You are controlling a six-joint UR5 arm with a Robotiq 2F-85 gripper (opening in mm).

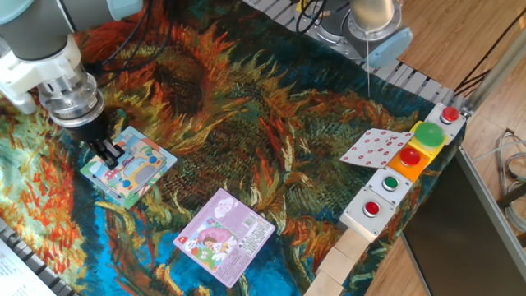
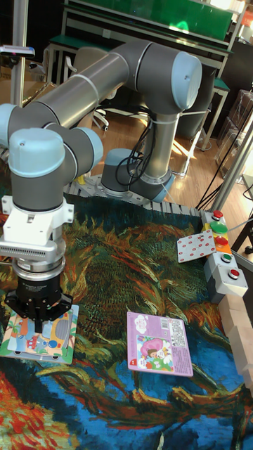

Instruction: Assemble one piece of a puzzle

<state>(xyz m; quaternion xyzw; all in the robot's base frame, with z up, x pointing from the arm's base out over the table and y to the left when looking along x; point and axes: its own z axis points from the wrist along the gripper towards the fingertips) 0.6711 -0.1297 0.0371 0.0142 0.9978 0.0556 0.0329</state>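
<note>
Sunflower-print tablecloth (image 1: 271, 131) — puzzle (image 1: 130, 167) under gripper (image 1: 110, 153).

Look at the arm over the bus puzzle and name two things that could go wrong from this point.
1. The gripper is above the puzzle, which lies loose on the patterned cloth; pressing could slide the board.
2. The fingers hide only part of the piece, which lies over the board's rim and is not seated; it may sit crooked or lift when the gripper rises.
</note>
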